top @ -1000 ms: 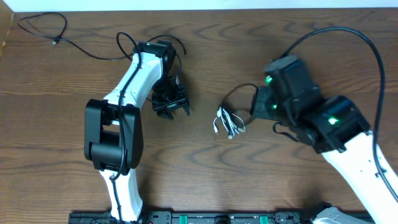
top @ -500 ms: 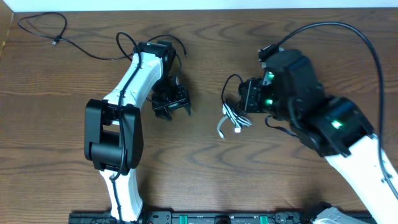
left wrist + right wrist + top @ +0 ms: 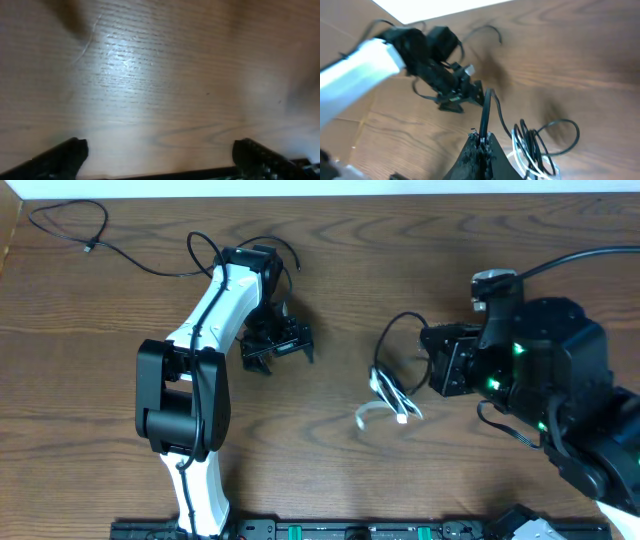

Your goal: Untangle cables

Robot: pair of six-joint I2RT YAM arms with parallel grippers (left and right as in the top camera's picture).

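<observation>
- Since a second ago, your right pincer has risen higher, lifting the tangle along, and your left pincer has spread wide.
- Right pincer: clamped tight on a black cable.
- Left pincer: holding nothing, left of centre.
- The white cable hangs in the air, just beside the right pincer.
- A second black cable lies loose at the far left corner.

Robotics lab bench, not a home. 2 white-and-black robot arms, left arm and right arm, at a wood-grain table. Black equipment rail with green lights on the front edge. Thin cables lie loose.
</observation>
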